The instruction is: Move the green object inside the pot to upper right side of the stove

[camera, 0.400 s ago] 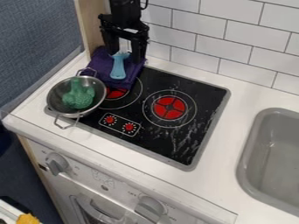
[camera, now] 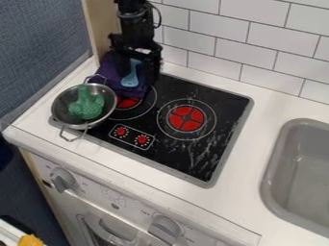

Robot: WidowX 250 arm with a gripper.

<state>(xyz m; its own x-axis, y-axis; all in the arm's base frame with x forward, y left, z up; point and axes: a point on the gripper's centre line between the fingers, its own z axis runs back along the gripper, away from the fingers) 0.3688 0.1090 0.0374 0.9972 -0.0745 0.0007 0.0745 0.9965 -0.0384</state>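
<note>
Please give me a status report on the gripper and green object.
Gripper open over purple cloth. Green object inside metal pot. Possible obstacle: blue utensil under gripper.

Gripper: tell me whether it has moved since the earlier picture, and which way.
Yes. Judged against the tiled wall, the gripper has shifted down the view, toward the stove.

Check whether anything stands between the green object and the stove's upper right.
Yes: the wall of the pot rises around the green object, so it likely needs lifting over the rim. Past that, the purple cloth lies close to the direct line, partly on the stove.
</note>
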